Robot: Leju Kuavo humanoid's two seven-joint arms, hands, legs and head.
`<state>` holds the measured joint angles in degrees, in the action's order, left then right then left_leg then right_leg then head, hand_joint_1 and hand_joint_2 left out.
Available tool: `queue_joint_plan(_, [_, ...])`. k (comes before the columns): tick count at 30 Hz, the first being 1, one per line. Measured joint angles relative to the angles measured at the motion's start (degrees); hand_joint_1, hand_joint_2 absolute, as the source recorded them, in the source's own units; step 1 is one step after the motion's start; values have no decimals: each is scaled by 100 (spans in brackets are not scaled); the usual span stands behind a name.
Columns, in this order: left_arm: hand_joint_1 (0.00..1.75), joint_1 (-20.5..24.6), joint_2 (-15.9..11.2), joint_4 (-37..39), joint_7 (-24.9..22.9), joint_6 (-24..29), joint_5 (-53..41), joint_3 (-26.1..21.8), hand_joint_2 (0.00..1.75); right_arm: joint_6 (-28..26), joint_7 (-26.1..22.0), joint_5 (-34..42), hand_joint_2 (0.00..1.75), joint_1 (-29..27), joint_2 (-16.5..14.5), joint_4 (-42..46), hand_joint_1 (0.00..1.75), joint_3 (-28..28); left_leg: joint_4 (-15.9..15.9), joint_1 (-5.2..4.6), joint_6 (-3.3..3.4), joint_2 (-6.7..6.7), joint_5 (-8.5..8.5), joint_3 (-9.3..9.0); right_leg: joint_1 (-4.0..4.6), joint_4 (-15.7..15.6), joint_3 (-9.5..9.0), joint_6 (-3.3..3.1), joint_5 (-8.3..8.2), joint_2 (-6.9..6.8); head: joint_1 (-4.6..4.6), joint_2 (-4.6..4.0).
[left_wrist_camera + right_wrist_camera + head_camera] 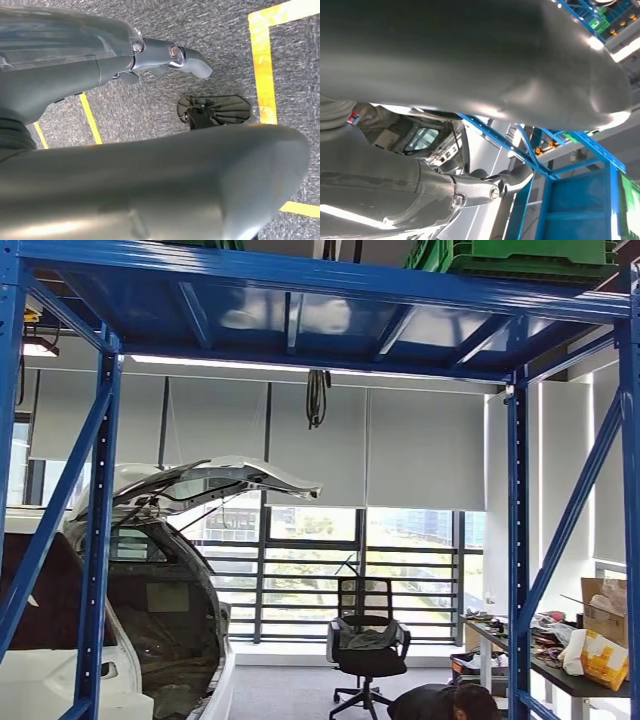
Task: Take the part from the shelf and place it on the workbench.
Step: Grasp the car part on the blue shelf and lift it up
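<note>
The blue steel shelf (324, 300) stands right in front of me in the head view, its upper deck overhead. A green crate (528, 254) sits on that deck at the top right; what it holds is hidden. My left hand (166, 55) hangs over grey carpet, fingers stretched out and apart from the thick thumb, holding nothing. My right hand (497, 187) is raised toward the shelf (565, 200), fingers extended with nothing between them and the thumb.
A white car (151, 580) with its tailgate up stands beyond the shelf on the left. A black office chair (367, 645) is mid-room. A cluttered table (573, 660) with cardboard boxes is at the right. A person (445, 702) crouches low. Yellow tape (264, 65) marks the floor.
</note>
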<state>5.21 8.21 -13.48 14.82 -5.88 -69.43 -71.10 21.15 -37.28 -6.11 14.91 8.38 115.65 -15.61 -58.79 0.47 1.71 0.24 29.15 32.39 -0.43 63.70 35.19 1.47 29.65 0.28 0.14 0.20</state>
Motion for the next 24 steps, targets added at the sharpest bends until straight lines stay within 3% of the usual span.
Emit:
queue_joint_plan(2, [0, 2, 15, 6, -8, -8, -3, 0, 0, 16, -1, 4, 0, 26, 3, 9, 0, -2, -10, -14, -12, 4, 10, 20, 49, -502, -220, -71, -140, -36, 0, 1])
queue_joint_plan(4, [0, -3, 20, 8, -19, -15, -10, 0, 0, 33, -1, 8, 0, 37, 4, 12, 0, -5, -17, -15, -14, 10, 17, 42, 59, -594, -234, -41, -132, -32, 0, 1])
queue_joint_plan(6, [0, -1, 22, 9, -21, -19, -17, 0, 0, 39, -1, 9, 0, 38, 4, 12, 0, -8, -3, -11, -18, 13, 11, 35, 58, -597, -231, -16, -132, -22, 0, 0])
queue_joint_plan(16, [0, 9, 22, 10, -19, -29, -36, 0, 0, 46, 0, 11, 0, 49, 8, 11, 0, -43, 48, -1, -67, 12, -20, 14, 66, -597, -230, -46, -131, -20, -1, 0])
queue_joint_plan(20, [0, 9, 22, 10, -12, -29, -43, 0, 0, 28, 9, 7, 0, 47, 10, 12, 0, -59, 82, -15, -87, 12, -34, -2, 61, -602, -240, -90, -129, -24, -1, 0])
queue_joint_plan(24, [0, 8, 23, 10, -5, -28, -50, 0, 0, -66, 29, -17, 0, 34, 10, 13, 0, -73, 71, -34, -81, 12, -30, 0, 42, -611, -241, -79, -140, -22, -1, 0])
